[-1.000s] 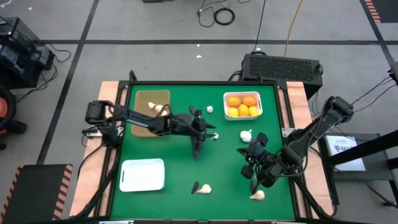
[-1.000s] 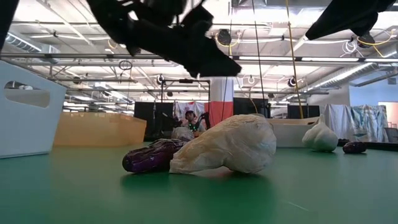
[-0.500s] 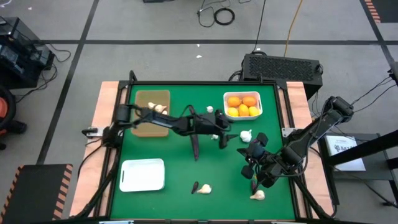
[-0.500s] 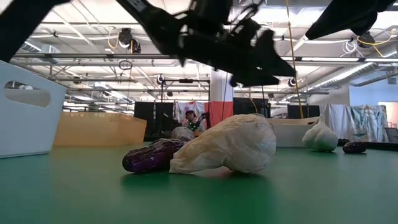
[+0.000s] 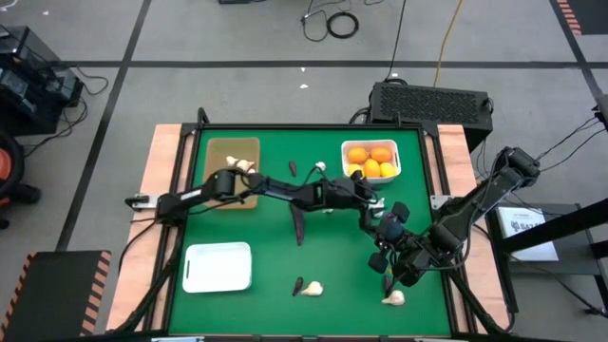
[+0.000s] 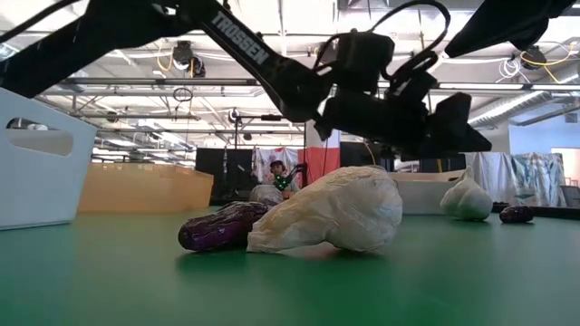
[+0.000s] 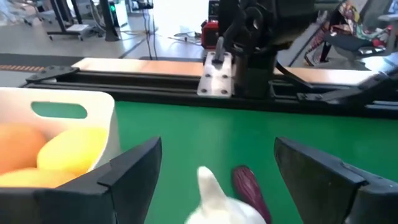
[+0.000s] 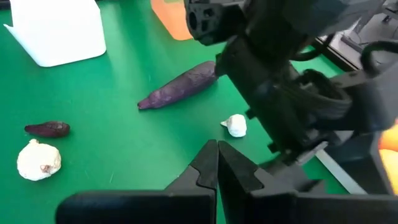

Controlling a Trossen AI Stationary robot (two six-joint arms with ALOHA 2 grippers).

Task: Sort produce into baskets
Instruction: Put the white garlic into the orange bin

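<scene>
My left gripper point(image 5: 371, 203) reaches across the table's middle, open, its fingers point(image 7: 138, 167) standing on either side of a cream garlic bulb point(image 7: 214, 200) without touching it. A small purple eggplant piece point(image 7: 247, 185) lies beside the bulb. The white tray of citrus point(image 5: 370, 160) stands just beyond, at the far right. My right gripper point(image 5: 382, 249) is shut and empty point(image 8: 216, 148) at the right, above the table. A long eggplant point(image 5: 299, 224) lies mid-table. The tan tray point(image 5: 228, 152) at the far left holds garlic bulbs point(image 5: 243, 166). An empty white tray point(image 5: 218, 267) stands near left.
A garlic bulb point(image 5: 313, 288) and a small eggplant point(image 5: 297, 285) lie near the front edge. Another bulb point(image 5: 393, 297) lies at the front right. A bulb point(image 5: 321, 167) and an eggplant piece point(image 5: 293, 169) lie at the far middle. The two arms are close together.
My left gripper has swung from the table's middle toward the right edge and come over the garlic bulb next to the citrus tray. It has also come down lower in the low view.
</scene>
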